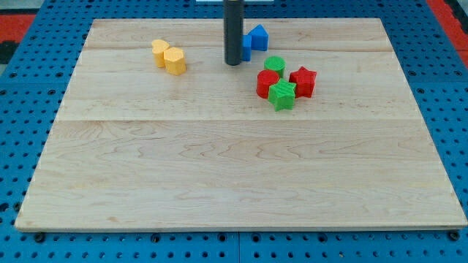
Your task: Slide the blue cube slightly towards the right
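Bench (pixel 241 175) of pale wood, with every block gathered near its far edge. My tip (pixel 233 63) sits just at the view's left of the blue cube (pixel 254 40), touching it or nearly so — the rod hides the cube's left part, so contact cannot be settled. The blue cube lies close to the far edge, a little right of the middle. Nearer the view's bottom and right of it sits a tight cluster: a green cylinder (pixel 274 64), a red cylinder (pixel 268 83), a green star (pixel 281 95) and a red star (pixel 303 81). Two yellow blocks (pixel 169 57), pressed together, lie well apart toward the far left corner.

There are no jaws here, only the rod, so nothing is open, closed or gripped. By my judgement the approach is done and the push itself is in hand: the tip is on the correct side. The next move calls for a short, straight slide toward the view's right — gentle, kept along the far edge so the cube passes clear of the green cylinder below it.
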{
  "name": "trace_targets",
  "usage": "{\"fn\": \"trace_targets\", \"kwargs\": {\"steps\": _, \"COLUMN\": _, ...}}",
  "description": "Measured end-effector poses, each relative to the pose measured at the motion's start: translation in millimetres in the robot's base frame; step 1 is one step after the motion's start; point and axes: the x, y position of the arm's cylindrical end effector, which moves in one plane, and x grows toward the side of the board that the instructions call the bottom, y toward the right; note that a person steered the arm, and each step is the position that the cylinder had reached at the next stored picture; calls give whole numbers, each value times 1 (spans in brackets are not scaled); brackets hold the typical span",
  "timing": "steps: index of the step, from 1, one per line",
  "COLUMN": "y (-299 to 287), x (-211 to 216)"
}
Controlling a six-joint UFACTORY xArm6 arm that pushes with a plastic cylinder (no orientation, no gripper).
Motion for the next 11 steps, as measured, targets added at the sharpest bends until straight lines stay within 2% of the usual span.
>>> {"fn": "trace_targets", "kwargs": {"steps": 1, "y": -21, "x": -11}}
{"fn": "trace_targets", "kwargs": {"steps": 4, "y": -18, "x": -25}}
{"fn": "trace_targets", "kwargs": {"steps": 6, "y": 39, "x": -25}}
{"fn": "trace_targets", "kwargs": {"steps": 8, "y": 41, "x": -24}}
{"fn": "trace_targets", "kwargs": {"steps": 9, "y": 62, "x": -5}}
{"fn": "trace_targets", "kwargs": {"steps": 10, "y": 109, "x": 6}}
{"fn": "trace_targets", "kwargs": {"steps": 11, "y": 121, "x": 7}}
